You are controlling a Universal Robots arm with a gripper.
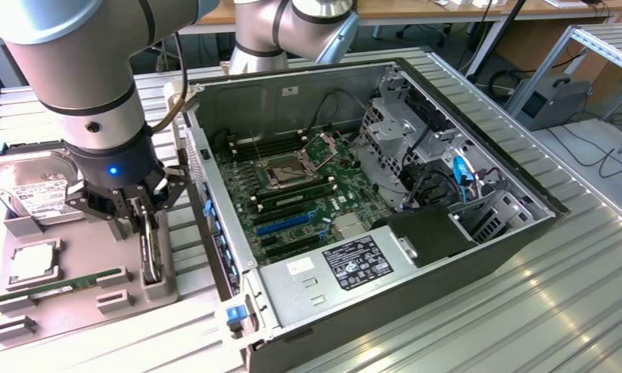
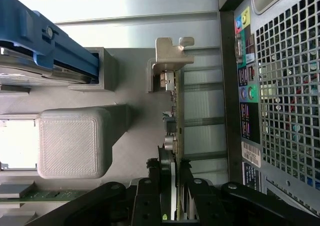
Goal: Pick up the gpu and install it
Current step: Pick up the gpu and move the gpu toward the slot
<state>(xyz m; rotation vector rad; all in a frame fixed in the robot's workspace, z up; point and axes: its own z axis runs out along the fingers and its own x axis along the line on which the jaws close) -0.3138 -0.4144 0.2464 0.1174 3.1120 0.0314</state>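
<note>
The gripper is hanging just outside the computer case, against its slotted back wall, and is straddling the graphics card around its middle. The card is standing on edge in a slot of the grey tray beside the case. From the wrist view, the gripper is sitting over the card with the thin board running straight out from it towards the metal bracket at the far end. The hand is already clamping the card.

What is worrying me is how the card will rise. It is taking the card near its middle, but the free ends could still be drooping or twisting as it rises. The bracket could also be catching in its holder. With the case wall this close, a tilted card could be knocking against it.
</note>
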